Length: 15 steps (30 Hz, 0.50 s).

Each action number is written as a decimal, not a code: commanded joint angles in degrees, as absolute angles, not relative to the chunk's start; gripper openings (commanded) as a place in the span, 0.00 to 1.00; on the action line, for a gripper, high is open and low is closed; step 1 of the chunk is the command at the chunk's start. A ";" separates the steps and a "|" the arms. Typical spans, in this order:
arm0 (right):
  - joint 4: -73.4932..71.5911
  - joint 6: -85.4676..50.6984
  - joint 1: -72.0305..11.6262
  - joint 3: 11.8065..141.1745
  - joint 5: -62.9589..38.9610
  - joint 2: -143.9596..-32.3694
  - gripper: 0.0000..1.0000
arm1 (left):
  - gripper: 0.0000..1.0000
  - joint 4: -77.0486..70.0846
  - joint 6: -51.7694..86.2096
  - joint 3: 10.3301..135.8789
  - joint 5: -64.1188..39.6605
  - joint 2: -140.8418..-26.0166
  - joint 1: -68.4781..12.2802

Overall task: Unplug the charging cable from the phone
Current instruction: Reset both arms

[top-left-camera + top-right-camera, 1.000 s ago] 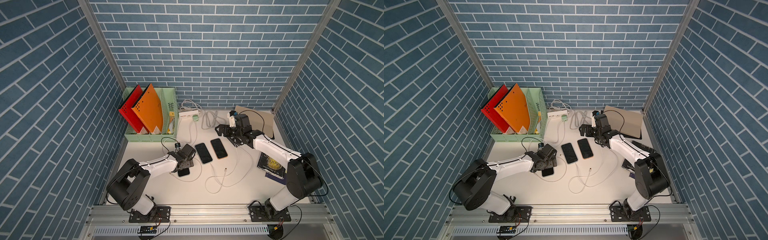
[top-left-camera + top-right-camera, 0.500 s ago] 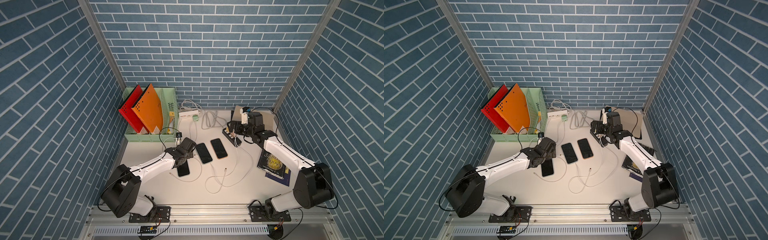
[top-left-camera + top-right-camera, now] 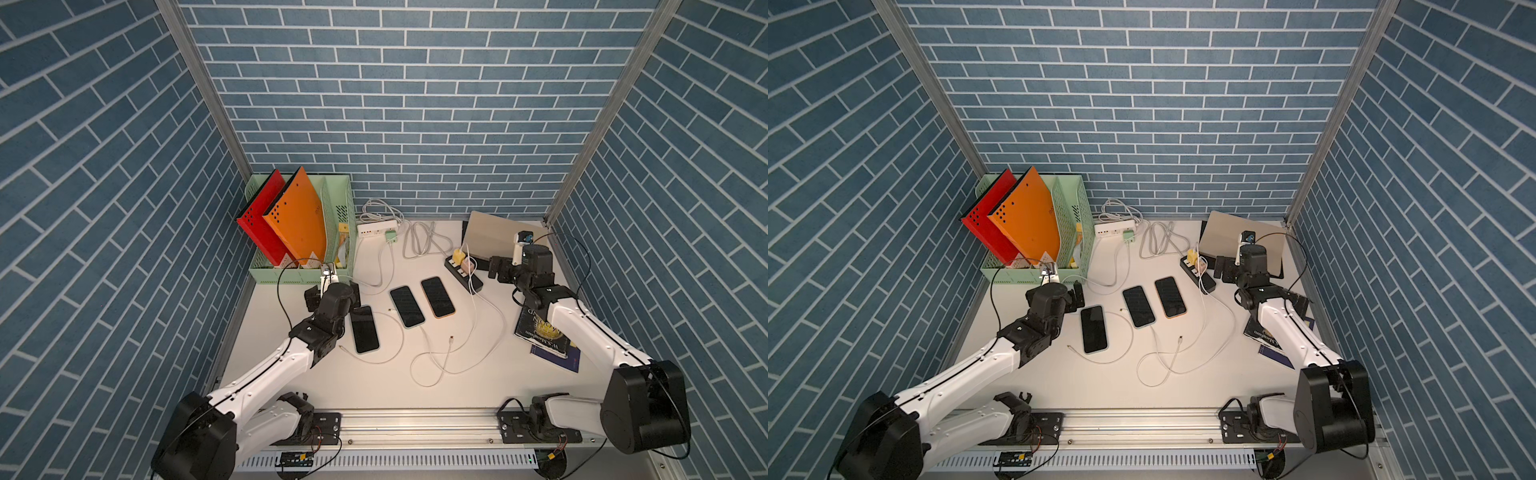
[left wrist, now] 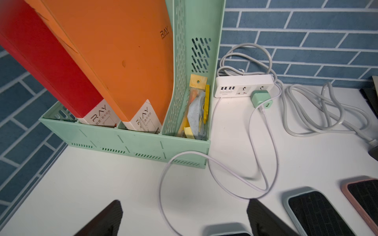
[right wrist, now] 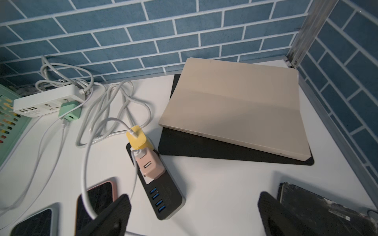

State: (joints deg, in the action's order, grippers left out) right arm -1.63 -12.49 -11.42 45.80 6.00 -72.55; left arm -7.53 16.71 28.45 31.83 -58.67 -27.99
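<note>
Left wrist: phone barely in frame

The left phone, middle phone and right phone lie in a row on the table; behind them at left stands the file rack, a power strip just right of it; a second strip lies right of the phones, the laptop behind it

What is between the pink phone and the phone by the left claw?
A third phone, in a pale green case, lies between them. Both top views show it.

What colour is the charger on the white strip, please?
Green charger, best in left wrist view.
</note>
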 commanded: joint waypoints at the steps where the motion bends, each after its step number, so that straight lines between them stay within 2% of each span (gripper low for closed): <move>1: -12.25 -5.46 -10.20 39.80 9.67 -69.81 1.00 | 1.00 -20.96 9.20 20.71 30.09 -53.94 -24.07; 8: -28.69 -1.45 -7.75 30.37 9.76 -70.11 0.99 | 1.00 -35.59 4.37 9.57 23.35 -48.38 -13.96; 11: -33.61 -0.40 -6.90 28.61 9.71 -72.71 1.00 | 1.00 -43.48 2.29 7.14 19.87 -50.68 -11.26; 15: -39.15 0.48 -5.02 26.85 7.74 -75.38 0.99 | 1.00 -47.81 0.72 9.60 16.86 -59.55 -8.73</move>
State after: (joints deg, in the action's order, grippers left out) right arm -30.28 -2.26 -6.15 28.58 8.43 -73.78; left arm -40.34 3.57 7.99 20.80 -55.42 -10.15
